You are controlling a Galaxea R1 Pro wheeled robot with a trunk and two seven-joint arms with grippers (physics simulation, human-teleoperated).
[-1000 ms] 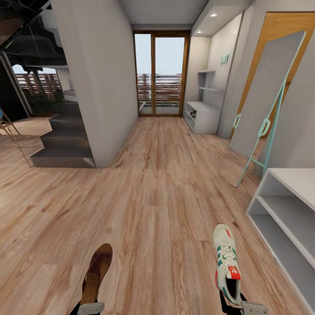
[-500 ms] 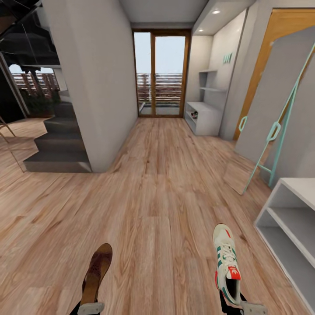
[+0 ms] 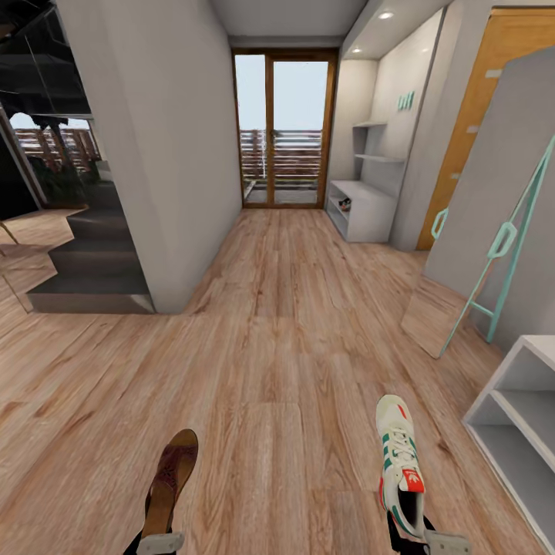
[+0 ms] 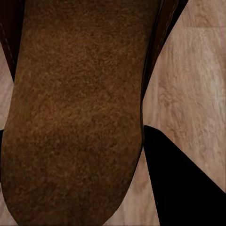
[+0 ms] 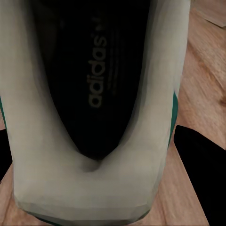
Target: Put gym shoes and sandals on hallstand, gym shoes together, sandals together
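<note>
wood-plank corridor floor [image 3: 293, 324], hallstand [image 3: 362, 210] standing on it, far end

Left gripper [image 3: 159, 542] clamps a brown sandal [image 3: 171, 482] by the heel; right gripper [image 3: 432, 542] clamps a white sneaker [image 3: 400, 465] likewise. Both are held above the wood floor [image 3: 277, 347]. Grey shoe rack [image 3: 362, 206] stands at the corridor's far right; a white bench [image 3: 520, 420] nearby.

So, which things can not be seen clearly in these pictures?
- Left end effector: cut off by the head view's lower edge; the sandal covers its fingers in the left wrist view.
- Right end effector: likewise, behind the gym shoe.
- Small items on the far hallstand: too small to identify.
- Near white bench: cut off at the right edge.
</note>
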